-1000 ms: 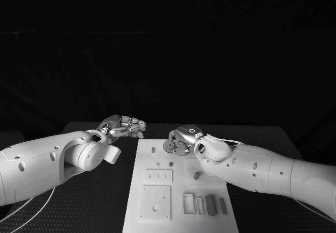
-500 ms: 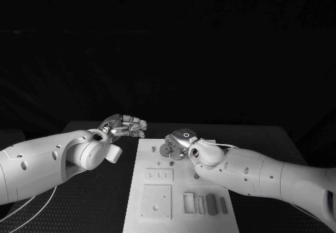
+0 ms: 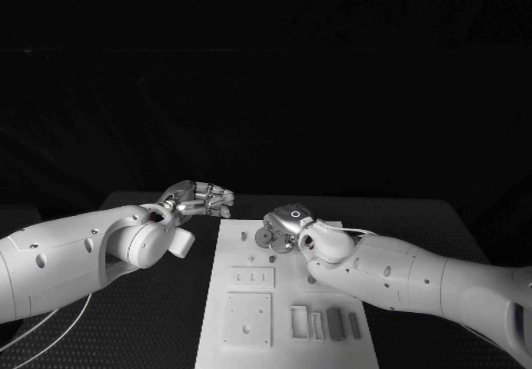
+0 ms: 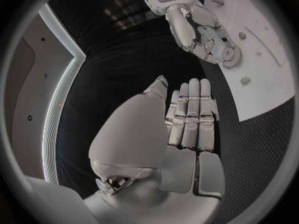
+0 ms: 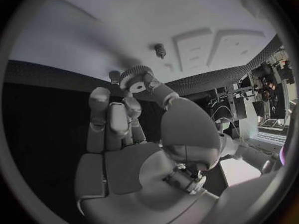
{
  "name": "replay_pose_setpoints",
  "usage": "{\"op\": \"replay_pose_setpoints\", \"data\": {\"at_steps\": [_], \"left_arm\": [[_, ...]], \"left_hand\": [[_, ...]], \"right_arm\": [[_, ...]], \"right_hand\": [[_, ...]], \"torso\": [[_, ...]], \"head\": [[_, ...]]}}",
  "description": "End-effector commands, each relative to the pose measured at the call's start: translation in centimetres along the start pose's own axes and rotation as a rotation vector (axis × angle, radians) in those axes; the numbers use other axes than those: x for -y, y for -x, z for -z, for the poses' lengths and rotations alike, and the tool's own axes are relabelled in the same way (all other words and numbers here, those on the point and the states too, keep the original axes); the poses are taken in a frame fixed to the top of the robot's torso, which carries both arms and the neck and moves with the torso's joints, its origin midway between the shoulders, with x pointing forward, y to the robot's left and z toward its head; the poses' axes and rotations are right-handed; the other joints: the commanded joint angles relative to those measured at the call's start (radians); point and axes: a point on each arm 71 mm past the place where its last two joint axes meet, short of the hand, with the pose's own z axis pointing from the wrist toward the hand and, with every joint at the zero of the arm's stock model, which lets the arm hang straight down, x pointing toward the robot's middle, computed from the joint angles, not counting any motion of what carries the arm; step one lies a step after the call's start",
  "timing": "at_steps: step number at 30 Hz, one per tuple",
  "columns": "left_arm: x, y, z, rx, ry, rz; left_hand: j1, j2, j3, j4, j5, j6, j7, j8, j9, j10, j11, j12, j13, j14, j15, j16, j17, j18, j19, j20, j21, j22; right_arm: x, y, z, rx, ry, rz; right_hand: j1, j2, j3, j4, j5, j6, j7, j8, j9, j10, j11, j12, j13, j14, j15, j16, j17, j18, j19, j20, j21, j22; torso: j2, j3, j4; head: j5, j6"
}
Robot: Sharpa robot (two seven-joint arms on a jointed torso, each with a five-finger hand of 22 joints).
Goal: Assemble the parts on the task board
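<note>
The white task board (image 3: pixel 286 296) lies in the middle of the black table. My right hand (image 3: pixel 284 225) hovers over the board's far end and pinches a small toothed gear (image 5: pixel 137 78) between thumb and fingertips; the gear (image 4: pixel 228 53) also shows in the left wrist view. A short peg (image 5: pixel 160 49) stands on the board (image 5: pixel 124 25) just in front of the gear. Another peg (image 3: pixel 243 237) stands left of the hand. My left hand (image 3: pixel 200 198) hangs off the board's far left corner with straight fingers (image 4: pixel 190 114) side by side, holding nothing.
An oblong slotted plate and a square plate with holes sit on the board's left half. Two hollow frames and two solid bars (image 3: pixel 324 324) lie side by side near its front edge, and a peg (image 3: pixel 311 278) stands mid-board. Black matting (image 3: pixel 155 323) surrounds the board.
My right hand with the gear has shifted a little left and nearer over the board's far end. The left hand has barely moved.
</note>
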Motion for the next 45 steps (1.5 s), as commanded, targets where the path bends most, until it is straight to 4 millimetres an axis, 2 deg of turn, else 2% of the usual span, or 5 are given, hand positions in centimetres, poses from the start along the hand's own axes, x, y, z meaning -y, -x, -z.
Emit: {"op": "replay_pose_setpoints", "data": {"at_steps": [1, 15, 22, 35, 45], "left_arm": [[0.2, -0.3, -0.1, -0.016, -0.013, -0.001], [0.2, -0.4, -0.1, -0.019, -0.012, -0.001], [0.2, -0.4, -0.2, -0.02, -0.013, 0.0], [0.2, -0.5, -0.3, -0.02, -0.012, -0.001], [0.2, -0.4, -0.3, -0.018, -0.011, 0.0]], "left_hand": [[0.006, 0.003, -0.007, 0.001, 0.001, 0.0, 0.004, -0.007, -0.001, 0.008, 0.002, -0.006, 0.0, 0.008, 0.001, -0.004, 0.001, 0.015, 0.006, 0.001, -0.006, 0.001], [0.005, 0.003, -0.008, 0.002, 0.001, 0.0, 0.004, -0.007, -0.001, 0.008, 0.002, -0.007, 0.0, 0.008, 0.001, -0.005, 0.002, 0.015, 0.006, 0.001, -0.007, 0.001], [0.005, 0.003, -0.008, 0.002, 0.001, 0.0, 0.004, -0.007, -0.001, 0.008, 0.002, -0.007, 0.0, 0.008, 0.001, -0.005, 0.003, 0.015, 0.006, 0.001, -0.007, 0.001], [0.005, 0.004, -0.009, 0.002, 0.001, -0.001, 0.004, -0.007, -0.001, 0.008, 0.002, -0.008, 0.0, 0.009, 0.001, -0.006, 0.003, 0.015, 0.006, 0.001, -0.008, 0.002], [0.005, 0.003, -0.009, 0.002, 0.001, -0.001, 0.004, -0.008, -0.002, 0.008, 0.002, -0.008, 0.0, 0.009, 0.001, -0.006, 0.003, 0.015, 0.006, 0.001, -0.008, 0.002]], "right_arm": [[-0.1, -0.2, -0.1, -0.012, 0.0, 0.021], [0.0, -0.8, -0.5, -0.022, -0.018, 0.029], [-0.2, -0.9, -0.7, -0.029, -0.015, 0.02], [-0.3, -1.0, -0.7, -0.036, -0.015, -0.004], [0.0, -1.3, -0.6, -0.068, -0.024, -0.011]], "right_hand": [[0.006, -0.006, 0.005, 0.002, 0.006, 0.076, 0.013, 0.004, 0.0, 0.007, -0.002, 0.0, -0.001, -0.002, -0.005, 0.003, 0.0, 0.054, 0.0, -0.005, 0.006, 0.015], [0.007, -0.013, 0.006, 0.002, 0.006, 0.066, 0.017, -0.003, -0.001, 0.0, 0.001, -0.009, -0.009, -0.004, -0.002, 0.002, -0.007, 0.054, -0.001, -0.005, 0.006, 0.015], [0.008, -0.019, 0.007, 0.003, 0.006, 0.053, 0.021, -0.012, -0.003, -0.004, 0.005, -0.015, -0.014, -0.005, 0.001, 0.001, -0.01, 0.054, -0.001, -0.005, 0.005, 0.014], [0.016, -0.037, 0.011, 0.006, 0.006, -0.041, 0.053, -0.071, -0.03, -0.017, 0.035, -0.03, -0.026, -0.011, 0.03, -0.003, -0.027, 0.054, -0.004, -0.006, 0.002, 0.013], [0.02, -0.04, 0.01, 0.007, 0.006, -0.068, 0.056, -0.086, -0.035, -0.021, 0.039, -0.03, -0.026, -0.013, 0.034, -0.003, -0.031, 0.054, -0.006, -0.006, 0.001, 0.013]], "torso": [[0.0, 0.0007, -0.0002], [0.0, 0.0001, 0.0013], [-0.001, 0.0002, -0.0014], [-0.001, 0.0005, -0.0017], [0.0, 0.0009, -0.0028]], "head": [[0.0, -0.001], [0.0, -0.002], [0.001, -0.003], [0.001, -0.006], [0.001, -0.008]]}}
